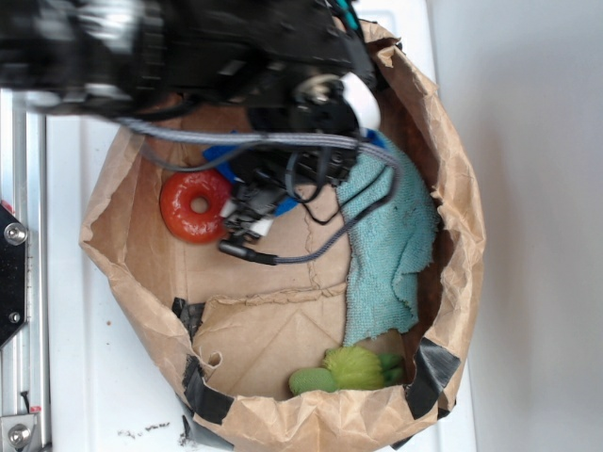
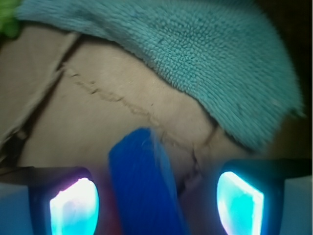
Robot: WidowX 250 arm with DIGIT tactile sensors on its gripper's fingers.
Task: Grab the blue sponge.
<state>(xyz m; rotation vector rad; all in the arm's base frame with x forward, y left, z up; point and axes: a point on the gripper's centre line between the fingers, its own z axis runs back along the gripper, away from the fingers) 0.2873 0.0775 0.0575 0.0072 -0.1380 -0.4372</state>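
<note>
Exterior view looks down on a brown paper bag, torn open so that it makes a shallow basin on a white surface. Black tape holds its lower edge together. At the top of the frame the black robot arm reaches into the bag, with grey cables hanging under it. The gripper points to the middle left of the bag floor, just beside an orange ring. Only small pieces of the blue sponge show behind the arm, above the ring. A teal cloth lies along the right side of the bag, and a green toy sits at the bottom edge.

Wrist view shows the blue sponge in the lower middle of the frame, standing between the two fingers of the gripper. The jaws are spread wide, with a clear gap on each side of the sponge, so nothing is grasped. The finger pads glow cyan. Behind the sponge is the creased paper floor, and the teal cloth fills the upper part of the frame. A bit of the green toy shows in the upper left corner.
</note>
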